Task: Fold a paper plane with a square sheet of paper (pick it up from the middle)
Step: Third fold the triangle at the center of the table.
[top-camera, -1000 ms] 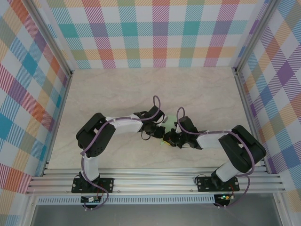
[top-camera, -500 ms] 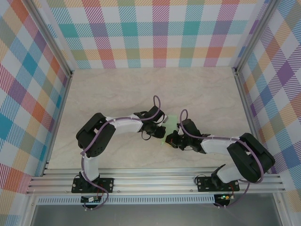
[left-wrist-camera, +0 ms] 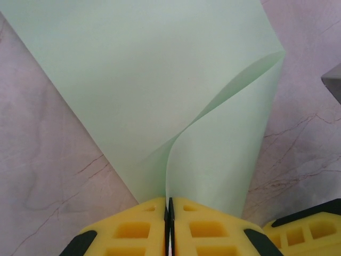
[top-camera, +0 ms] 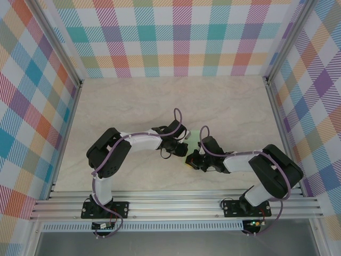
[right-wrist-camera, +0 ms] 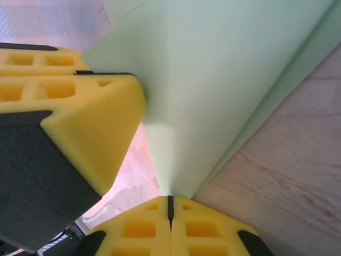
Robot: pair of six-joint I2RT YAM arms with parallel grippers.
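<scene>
Top: left gripper (top-camera: 184, 149) and right gripper (top-camera: 190, 159) meet mid-table (top-camera: 133, 101), with the square sheet of paper (top-camera: 195, 135) peeking out between them. Left wrist: fingers (left-wrist-camera: 138, 226) pressed together, pinching the curled sheet's edge. Right wrist: fingers (right-wrist-camera: 208, 224) clamped tight on a fold of the sheet.

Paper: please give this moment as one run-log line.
paper: bent double, no sharp crease | left fingers: shut on paper | right fingers: shut on paper
</scene>
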